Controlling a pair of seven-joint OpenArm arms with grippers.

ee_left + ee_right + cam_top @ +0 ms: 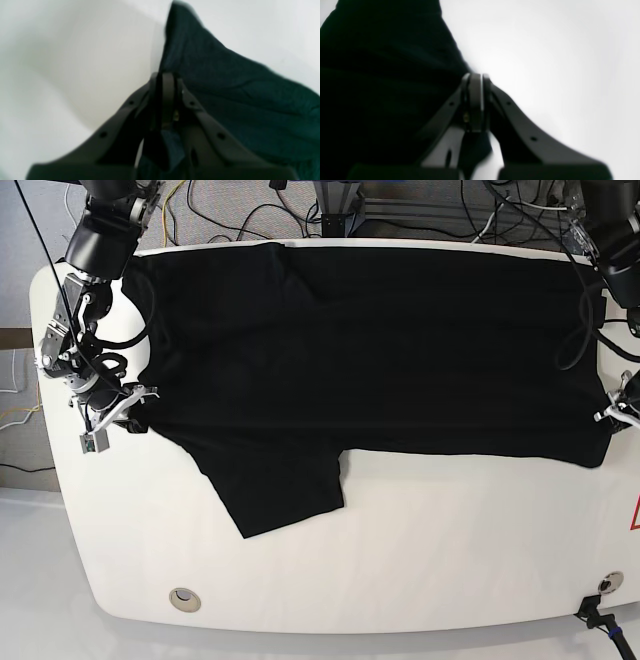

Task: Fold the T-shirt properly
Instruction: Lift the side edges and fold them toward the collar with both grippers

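end effector, left (166, 77): closed on a pinch of the black t-shirt (400, 360) at one edge; end effector, right (142, 408): narrow, pinching the opposite edge. the t-shirt lies on the table (350, 560), its long axis running from arm to arm, so that it stretches between the two end effectors, neither clearly nearer. the next fold presumably turns on this span being carried evenly. a sleeve-like flap (280, 490) projects toward the near table edge, nearer the left arm. the left wrist view shows a small tuft of cloth (172, 152) protruding below the fingertips, indistinguishable in the base view.
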